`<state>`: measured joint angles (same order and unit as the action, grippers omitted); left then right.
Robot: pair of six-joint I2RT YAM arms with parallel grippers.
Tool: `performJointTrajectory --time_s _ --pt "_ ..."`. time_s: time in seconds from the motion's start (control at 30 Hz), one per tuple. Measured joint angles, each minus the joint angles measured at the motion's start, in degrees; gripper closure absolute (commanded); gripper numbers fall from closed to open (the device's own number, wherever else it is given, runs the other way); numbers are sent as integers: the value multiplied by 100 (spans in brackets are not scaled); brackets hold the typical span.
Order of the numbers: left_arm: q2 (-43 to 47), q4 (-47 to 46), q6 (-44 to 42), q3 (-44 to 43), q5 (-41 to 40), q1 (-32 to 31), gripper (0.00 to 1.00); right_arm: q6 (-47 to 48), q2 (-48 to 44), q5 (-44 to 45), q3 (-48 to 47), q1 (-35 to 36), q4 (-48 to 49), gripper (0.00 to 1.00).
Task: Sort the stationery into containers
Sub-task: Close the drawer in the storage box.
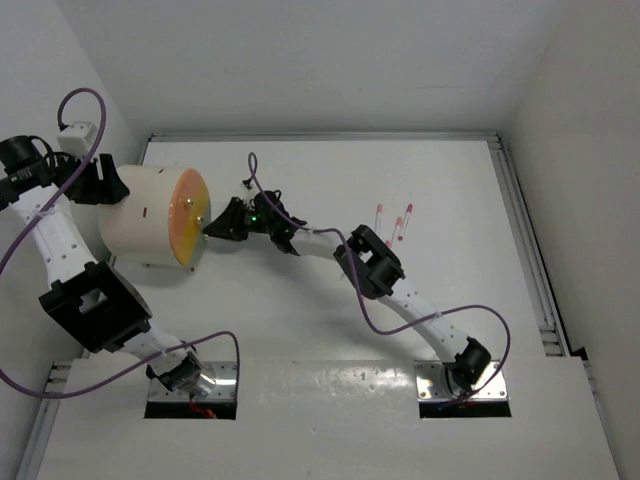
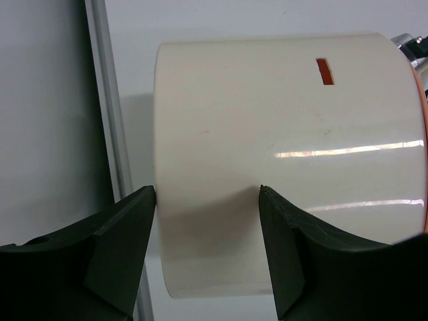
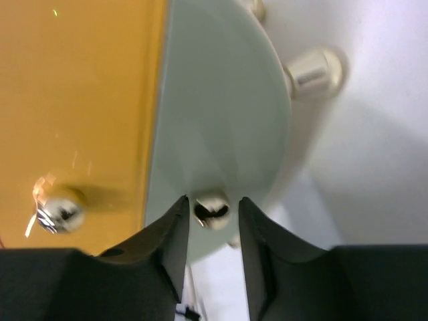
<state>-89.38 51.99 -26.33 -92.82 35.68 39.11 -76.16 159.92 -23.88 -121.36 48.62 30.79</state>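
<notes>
The big white drum (image 1: 140,225) lies on its side at the left, its round orange face (image 1: 188,218) turned right. My right gripper (image 1: 213,228) is at that face. In the right wrist view its fingers stand closely either side of a small metal knob (image 3: 212,208) on a pale greenish panel (image 3: 221,100), with thin gaps showing. My left gripper (image 1: 108,182) is open at the drum's back; its fingertips (image 2: 148,195) rest against the drum's wall (image 2: 281,134). Three thin pink-white pens (image 1: 397,224) lie on the table at the right. No highlighters show.
A second metal knob (image 3: 59,208) sits on the orange face (image 3: 80,87), and a white peg (image 3: 313,69) stands out beside the greenish panel. An orange slot (image 2: 324,71) marks the drum's wall. A metal rail (image 2: 110,134) runs along the table's left edge.
</notes>
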Motion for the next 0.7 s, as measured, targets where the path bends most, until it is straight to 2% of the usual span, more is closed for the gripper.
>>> performJointTrajectory --time_s 0.23,0.47,0.57,0.7 --pt "2 -11 118 -35 17 125 29 -31 -450 -345 846 -94 61 54" --pt "35 -96 490 -201 -175 376 28 122 -1244 -656 1473 -494 2 53" --pt "85 -83 459 -654 -240 223 28 195 -1519 -741 1561 -662 0 54" --pt "560 -118 299 -870 -385 -306 26 262 -1694 -774 1561 -723 0 55"
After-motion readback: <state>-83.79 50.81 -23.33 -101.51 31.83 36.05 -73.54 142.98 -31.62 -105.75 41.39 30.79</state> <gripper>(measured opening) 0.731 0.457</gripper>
